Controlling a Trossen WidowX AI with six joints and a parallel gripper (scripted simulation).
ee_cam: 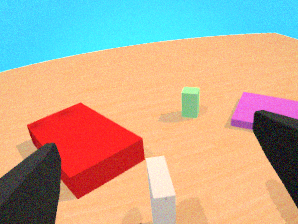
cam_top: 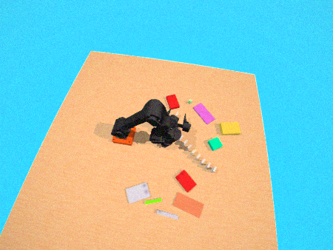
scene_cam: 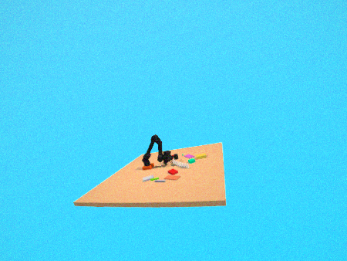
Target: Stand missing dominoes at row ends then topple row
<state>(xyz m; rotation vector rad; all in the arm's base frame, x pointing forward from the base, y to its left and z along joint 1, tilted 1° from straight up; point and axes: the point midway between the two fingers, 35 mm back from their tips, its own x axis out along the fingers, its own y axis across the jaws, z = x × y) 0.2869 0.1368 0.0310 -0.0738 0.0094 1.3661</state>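
Observation:
My gripper (cam_top: pixel 177 115) (ee_cam: pixel 160 136) is open, its two fingers wide apart. A white domino (cam_top: pixel 177 114) (ee_cam: pixel 161 182) is between the spread fingers, touching neither in the wrist view. It looks upright; its foot is cut off by the lower edge of that view. The row of standing white dominoes (cam_top: pixel 197 157) (scene_cam: pixel 180 164) runs from beside the arm toward the lower right in the top view. The arm may hide part of the row's near end. The row is out of the wrist view.
A red block (cam_top: pixel 172 101) (ee_cam: pixel 85 142), small green block (cam_top: pixel 189 101) (ee_cam: pixel 190 103) and purple slab (cam_top: pixel 203 113) (ee_cam: pixel 265 110) lie beyond the gripper. Yellow (cam_top: pixel 230 128) and teal (cam_top: pixel 214 143) blocks lie right of the row. Another red block (cam_top: pixel 186 180) and an orange slab (cam_top: pixel 189 205) lie below it.

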